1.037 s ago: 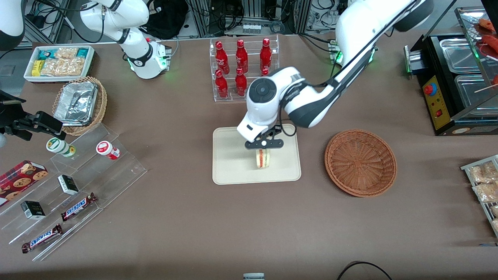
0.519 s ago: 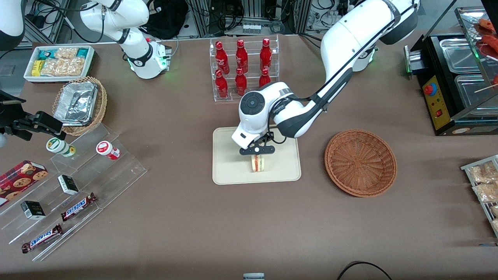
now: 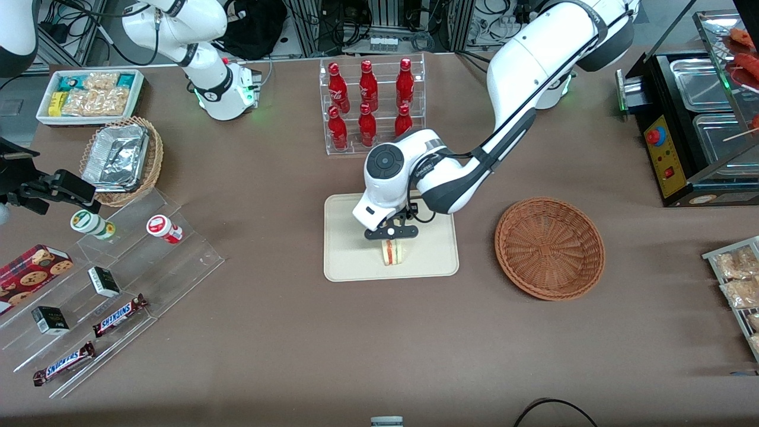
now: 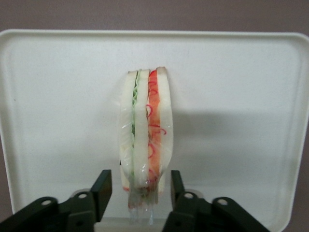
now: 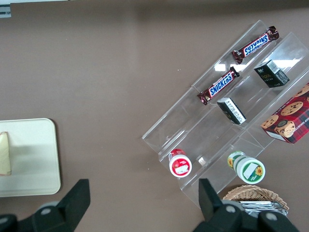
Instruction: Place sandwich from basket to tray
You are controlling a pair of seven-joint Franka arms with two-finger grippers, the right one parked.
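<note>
The sandwich point(image 3: 392, 253) point(image 4: 145, 130) stands on its edge on the cream tray point(image 3: 350, 261) point(image 4: 231, 96), a pale wedge with green and red layers showing. My left gripper point(image 3: 391, 236) point(image 4: 140, 186) is low over the tray and straddles the sandwich's far end. It is open, and a narrow gap shows between each black finger point(image 4: 103, 186) and the bread. The reddish-brown basket point(image 3: 549, 247) sits beside the tray toward the working arm's end, with nothing in it. The right wrist view catches the sandwich point(image 5: 5, 154) on the tray's point(image 5: 34, 154) end.
A clear rack of red bottles point(image 3: 370, 107) stands farther from the camera than the tray. A stepped acrylic shelf of snacks point(image 3: 112, 284), a tan basket with foil point(image 3: 121, 160) and a white snack bin point(image 3: 89, 95) lie toward the parked arm's end. A black appliance point(image 3: 694, 118) stands at the working arm's end.
The arm has come down over the tray, bringing the sandwich lower and slightly nearer the camera until it rests on the tray. The basket has not moved.
</note>
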